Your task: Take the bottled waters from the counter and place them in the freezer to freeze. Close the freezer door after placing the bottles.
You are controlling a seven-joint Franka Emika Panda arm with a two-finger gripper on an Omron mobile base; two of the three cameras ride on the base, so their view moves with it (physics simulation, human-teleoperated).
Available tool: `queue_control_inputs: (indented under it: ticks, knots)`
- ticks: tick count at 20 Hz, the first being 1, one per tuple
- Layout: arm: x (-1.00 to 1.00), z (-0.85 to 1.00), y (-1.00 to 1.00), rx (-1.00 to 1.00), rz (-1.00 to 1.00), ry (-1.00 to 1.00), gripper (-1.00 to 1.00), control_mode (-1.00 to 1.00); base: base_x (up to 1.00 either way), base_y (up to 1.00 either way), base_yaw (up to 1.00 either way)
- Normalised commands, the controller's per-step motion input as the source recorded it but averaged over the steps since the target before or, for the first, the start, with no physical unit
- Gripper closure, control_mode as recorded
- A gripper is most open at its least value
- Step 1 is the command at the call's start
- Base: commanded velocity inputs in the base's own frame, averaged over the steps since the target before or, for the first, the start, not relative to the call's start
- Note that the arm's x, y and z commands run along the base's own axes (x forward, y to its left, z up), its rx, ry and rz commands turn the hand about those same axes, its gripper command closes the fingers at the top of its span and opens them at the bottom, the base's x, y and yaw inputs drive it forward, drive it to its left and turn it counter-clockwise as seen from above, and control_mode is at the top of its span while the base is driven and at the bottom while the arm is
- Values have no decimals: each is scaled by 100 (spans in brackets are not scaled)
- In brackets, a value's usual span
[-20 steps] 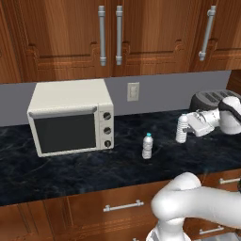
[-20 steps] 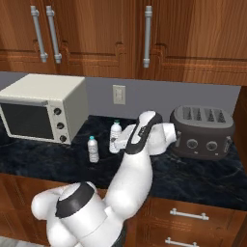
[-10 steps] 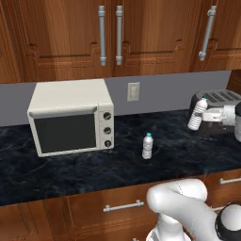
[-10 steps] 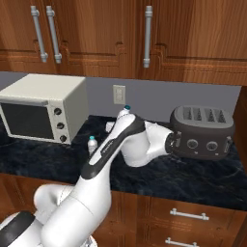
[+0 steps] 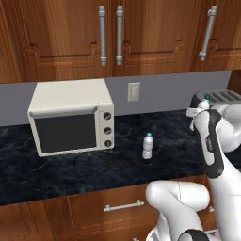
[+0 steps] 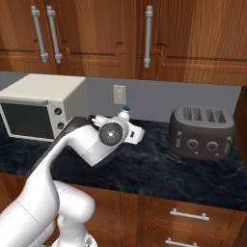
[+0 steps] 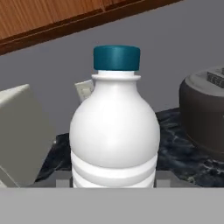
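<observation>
From the left base view, one bottled water (image 5: 148,146) stands upright on the black worktop (image 5: 70,172), to the right of the white toaster oven (image 5: 71,116) and apart from it. The arm is raised at the right edge, in front of the dark toaster (image 5: 217,97), with its hand up near the toaster's top.

From the right base view, the hand is lifted above the worktop with a teal cap poking up past it: the other bottled water (image 6: 126,110), carried clear of the surface. The gripper (image 6: 129,128) itself is mostly masked by the wrist. The four-slot toaster sits well to the right, its slots empty as far as can be seen.

In the hand view the carried bottle fills the middle, upright relative to the hand, with the fingers (image 7: 64,176) pressed against its body on both sides, so they are closed on it (the grip sits at the ribbed band).

The risk, I judge, is in the wide swing toward the freezer: a grip on a smooth round bottle could let it tip or slide out, and the standing bottle or the toaster could be clipped by the elbow.
</observation>
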Motion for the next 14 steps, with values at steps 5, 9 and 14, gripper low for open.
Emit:
queue_control_inputs:
  ticks: [5, 9, 14]
  knots:
    - [-43, -13, 31, -46, -36, 2, 100, -100, 0, 0, 0]
    - [-36, 64, 25, -21, -15, 0, 100, -100, 0, 0, 0]
    - [-23, 40, 37, -25, -2, 6, 100, -100, 0, 0, 0]
